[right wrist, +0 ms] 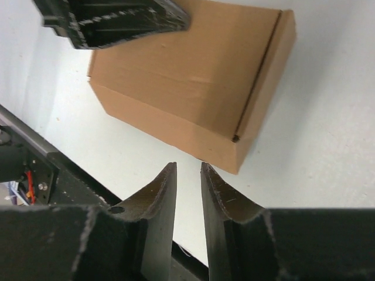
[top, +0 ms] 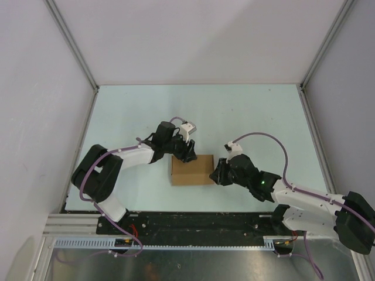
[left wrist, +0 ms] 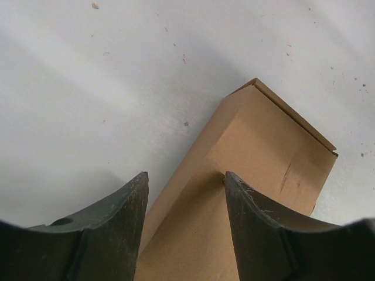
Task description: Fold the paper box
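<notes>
The paper box (top: 191, 170) is a closed brown carton lying flat on the table, between the two arms. My left gripper (top: 186, 153) is open and sits over the box's far edge. In the left wrist view its jaws (left wrist: 186, 175) straddle the box (left wrist: 275, 146), with one fingertip (left wrist: 229, 178) against the top panel. My right gripper (top: 218, 173) is at the box's right end. In the right wrist view its jaws (right wrist: 187, 167) are a narrow gap apart and empty, just short of the box's corner (right wrist: 193, 82). The left gripper (right wrist: 117, 20) shows at the top of that view.
The pale table (top: 234, 111) is walled by white enclosure panels on the left, the back and the right. A black base rail (top: 193, 222) runs along the near edge, nearer to me than the right gripper. It also shows in the right wrist view (right wrist: 35, 170).
</notes>
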`<state>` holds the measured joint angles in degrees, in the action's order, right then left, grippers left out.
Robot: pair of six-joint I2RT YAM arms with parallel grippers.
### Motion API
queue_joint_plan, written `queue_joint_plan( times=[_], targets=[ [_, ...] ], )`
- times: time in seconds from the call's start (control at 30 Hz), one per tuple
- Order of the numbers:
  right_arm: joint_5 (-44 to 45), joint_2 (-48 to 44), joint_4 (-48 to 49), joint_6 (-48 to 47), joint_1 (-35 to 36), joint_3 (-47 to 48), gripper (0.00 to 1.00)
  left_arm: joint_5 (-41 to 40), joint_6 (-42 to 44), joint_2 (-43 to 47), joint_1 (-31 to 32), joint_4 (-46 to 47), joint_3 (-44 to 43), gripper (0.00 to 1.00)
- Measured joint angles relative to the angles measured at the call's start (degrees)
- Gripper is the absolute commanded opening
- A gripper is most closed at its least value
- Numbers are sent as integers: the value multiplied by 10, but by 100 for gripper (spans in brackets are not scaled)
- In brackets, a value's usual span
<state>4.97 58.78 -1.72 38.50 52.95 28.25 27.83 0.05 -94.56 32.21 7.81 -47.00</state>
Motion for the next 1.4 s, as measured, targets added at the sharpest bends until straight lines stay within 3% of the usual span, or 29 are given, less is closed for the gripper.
queue_joint_plan(
  times=[0.57, 1.4],
  targets=[
    [-54, 3, 11, 8, -24, -50, 24, 10, 0, -5, -1, 0, -3, 59],
    [-83, 109, 108, 14, -53, -56, 18, 14, 0, -8, -1, 0, -5, 58]
  ],
)
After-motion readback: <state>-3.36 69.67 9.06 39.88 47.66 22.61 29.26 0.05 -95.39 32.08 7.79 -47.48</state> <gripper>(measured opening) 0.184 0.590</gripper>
